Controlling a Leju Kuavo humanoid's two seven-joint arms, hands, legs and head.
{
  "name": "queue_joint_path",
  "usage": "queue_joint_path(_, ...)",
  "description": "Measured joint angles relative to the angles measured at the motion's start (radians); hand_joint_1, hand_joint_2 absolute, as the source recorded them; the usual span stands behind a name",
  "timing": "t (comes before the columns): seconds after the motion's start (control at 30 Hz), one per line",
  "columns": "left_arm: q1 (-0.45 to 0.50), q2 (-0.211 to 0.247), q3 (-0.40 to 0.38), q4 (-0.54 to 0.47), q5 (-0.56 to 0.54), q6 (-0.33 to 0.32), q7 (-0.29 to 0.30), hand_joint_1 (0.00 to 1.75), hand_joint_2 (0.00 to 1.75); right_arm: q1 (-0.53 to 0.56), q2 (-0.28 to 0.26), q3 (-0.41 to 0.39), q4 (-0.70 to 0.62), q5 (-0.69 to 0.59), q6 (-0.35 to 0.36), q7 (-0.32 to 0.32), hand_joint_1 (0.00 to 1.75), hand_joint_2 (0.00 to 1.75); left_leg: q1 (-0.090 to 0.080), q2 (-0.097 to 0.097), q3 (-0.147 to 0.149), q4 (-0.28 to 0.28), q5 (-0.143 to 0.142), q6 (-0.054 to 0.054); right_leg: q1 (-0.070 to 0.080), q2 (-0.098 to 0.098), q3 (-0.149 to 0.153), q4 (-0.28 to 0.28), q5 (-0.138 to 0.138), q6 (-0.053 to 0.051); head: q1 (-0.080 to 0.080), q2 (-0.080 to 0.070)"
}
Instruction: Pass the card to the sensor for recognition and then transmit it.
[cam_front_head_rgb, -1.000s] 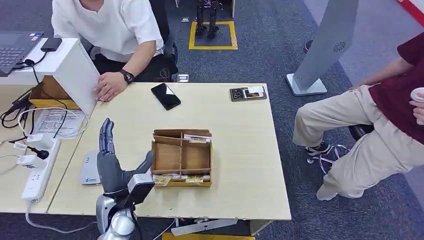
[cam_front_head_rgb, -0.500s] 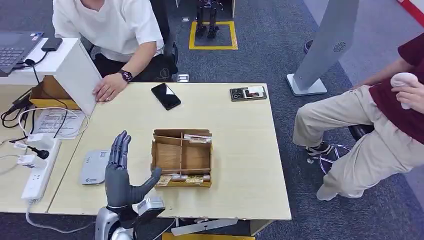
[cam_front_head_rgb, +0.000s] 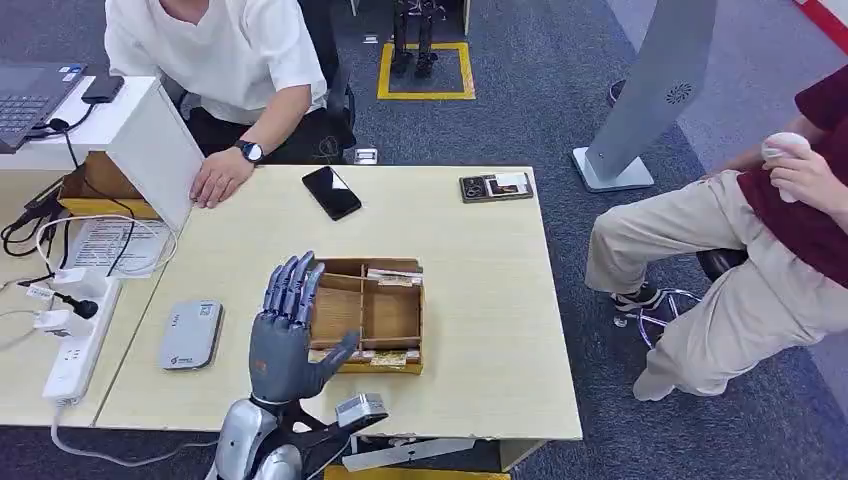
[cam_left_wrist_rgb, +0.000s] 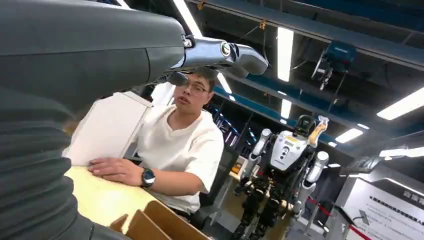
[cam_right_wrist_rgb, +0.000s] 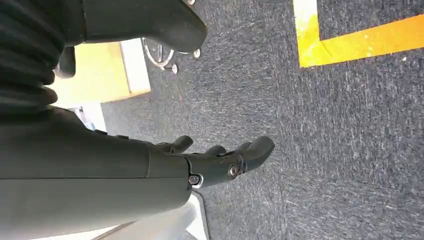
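A wooden divided box (cam_front_head_rgb: 420, 318) stands mid-table, with cards (cam_front_head_rgb: 372, 357) upright in its front slot and more cards (cam_front_head_rgb: 394, 275) in its back slot. The grey flat sensor (cam_front_head_rgb: 192, 333) lies to the box's left. My left hand (cam_front_head_rgb: 288, 335) hovers between sensor and box, against the box's left end, fingers stretched out and thumb toward the box, holding nothing. The left wrist view shows my left hand (cam_left_wrist_rgb: 75, 65) over the box's edge (cam_left_wrist_rgb: 150, 225). My right hand (cam_right_wrist_rgb: 125, 170) hangs over the carpet, fingers loosely extended, holding nothing.
A person in white sits across the table, one hand (cam_front_head_rgb: 215, 180) resting beside a white board (cam_front_head_rgb: 160, 150). A black phone (cam_front_head_rgb: 331, 192) and a small case (cam_front_head_rgb: 496, 186) lie at the far side. A power strip (cam_front_head_rgb: 75, 340) lies left. Another person (cam_front_head_rgb: 740, 230) sits right.
My left hand has swung right, from above the sensor to the box's left end, uncovering the sensor. The seated person at right raised a hand.
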Motion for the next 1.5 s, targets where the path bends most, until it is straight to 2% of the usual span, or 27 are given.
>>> queue_joint_path(0.2, -0.076, 0.008, -0.098, 0.068, -0.008, 0.0, 0.074, 0.0, 1.75, -0.004, -0.003, 0.0, 0.001, 0.01, 0.006, 0.008, 0.0, 1.75, 0.0, 0.0, 0.0, 0.0, 0.0, 0.0, 0.0, 0.0, 0.0, 0.0, 0.0, 0.0, 0.0, 0.0)
queue_joint_path(0.47, -0.118, 0.018, -0.167, 0.113, 0.008, 0.0, 0.09, 0.0, 1.75, -0.006, -0.005, 0.0, 0.002, 0.013, 0.006, 0.009, 0.0, 1.75, 0.0, 0.0, 0.0, 0.0, 0.0, 0.0, 0.0, 0.0, 0.0, 0.0, 0.0, 0.0, 0.0, 0.0)
queue_joint_path(0.73, -0.163, 0.012, -0.227, 0.174, 0.022, 0.0, 0.149, 0.0, 1.75, -0.007, -0.005, 0.0, 0.002, 0.017, 0.005, 0.009, 0.0, 1.75, 0.0, 0.0, 0.0, 0.0, 0.0, 0.0, 0.0, 0.0, 0.0, 0.0, 0.0, 0.0, 0.0, 0.0)
queue_joint_path(0.93, -0.21, -0.007, -0.261, 0.247, 0.011, -0.034, 0.272, 0.0, 1.75, -0.011, -0.005, 0.0, 0.003, 0.018, 0.005, 0.015, 0.0, 1.75, 0.0, 0.0, 0.0, 0.0, 0.0, 0.0, 0.0, 0.0, 0.0, 0.0, 0.0, 0.0, 0.0, 0.0)
queue_joint_path(1.13, -0.231, -0.018, -0.275, 0.29, -0.006, -0.048, 0.316, 0.0, 1.75, -0.011, -0.005, 0.0, 0.003, 0.018, 0.005, 0.015, 0.0, 1.75, 0.0, 0.0, 0.0, 0.0, 0.0, 0.0, 0.0, 0.001, 0.0, 0.0, 0.0, 0.0, 0.0, 0.0)
queue_joint_path(1.33, -0.247, -0.019, -0.28, 0.319, -0.095, -0.079, 0.452, 0.0, 1.75, -0.011, -0.005, 0.0, 0.003, 0.018, 0.005, 0.019, 0.0, 1.75, 0.0, 0.0, 0.0, 0.0, 0.0, 0.0, 0.0, 0.0, 0.0, 0.0, 0.0, 0.0, 0.0, 0.0)
queue_joint_path(1.5, -0.253, -0.02, -0.28, 0.337, -0.129, -0.093, 0.492, 0.0, 1.75, -0.011, -0.005, 0.0, 0.004, 0.018, 0.005, 0.021, 0.0, 1.75, 0.0, 0.0, 0.0, 0.0, 0.0, 0.0, 0.0, 0.0, 0.0, 0.0, 0.0, 0.0, 0.0, 0.0)
